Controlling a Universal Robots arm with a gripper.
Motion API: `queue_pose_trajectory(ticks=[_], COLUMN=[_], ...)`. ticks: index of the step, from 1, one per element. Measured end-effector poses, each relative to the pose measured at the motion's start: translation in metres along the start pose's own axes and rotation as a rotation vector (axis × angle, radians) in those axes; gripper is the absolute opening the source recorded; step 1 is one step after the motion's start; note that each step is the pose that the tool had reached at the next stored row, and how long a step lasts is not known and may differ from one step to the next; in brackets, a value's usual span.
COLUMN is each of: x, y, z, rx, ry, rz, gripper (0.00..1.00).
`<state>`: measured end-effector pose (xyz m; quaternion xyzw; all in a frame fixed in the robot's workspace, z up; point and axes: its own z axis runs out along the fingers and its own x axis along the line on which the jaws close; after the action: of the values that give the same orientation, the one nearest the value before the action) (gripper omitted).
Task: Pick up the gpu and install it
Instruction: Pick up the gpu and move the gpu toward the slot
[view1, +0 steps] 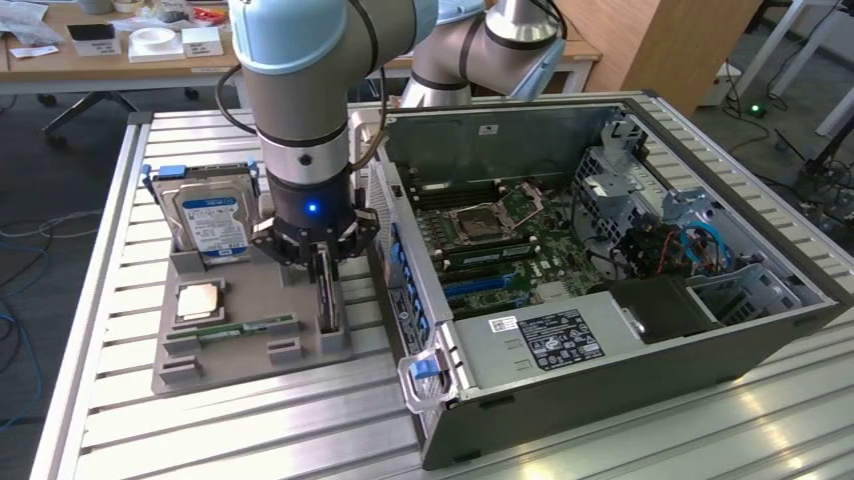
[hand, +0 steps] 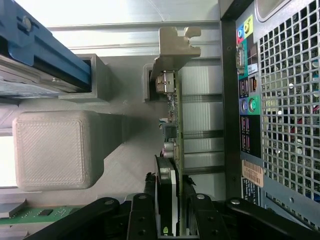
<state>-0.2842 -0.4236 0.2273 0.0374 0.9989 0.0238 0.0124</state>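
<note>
Hand sits low over the gpu, which stands on edge in a slot of the grey holder on the table, beside the computer case. Cannot tell whether the hand is clenched.

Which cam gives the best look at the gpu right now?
Wrist view: the gpu is close up, edge-on, with its silver bracket and board detail clear. Exterior view gives just a thin dark edge standing in the gray tray.

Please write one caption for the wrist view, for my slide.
Pincer at the gpu, standing on edge in a grey holder beside the computer case.
</note>
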Motion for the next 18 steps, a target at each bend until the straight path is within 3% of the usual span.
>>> queue_pose_trajectory(ticks=[12, 14, 15, 18], x=[0.0000, 0.0000, 0.0000, 0.0000], y=[0.0000, 0.0000, 0.0000, 0.0000], z=[0.0000, 0.0000, 0.0000, 0.0000], rx=[0.0000, 0.0000, 0.0001, 0.0001], ry=[0.0000, 0.0001, 0.0000, 0.0000], rz=[0.000, 0.000, 0.000, 0.000], gripper=[0.33, 0.32, 0.27, 0.27])
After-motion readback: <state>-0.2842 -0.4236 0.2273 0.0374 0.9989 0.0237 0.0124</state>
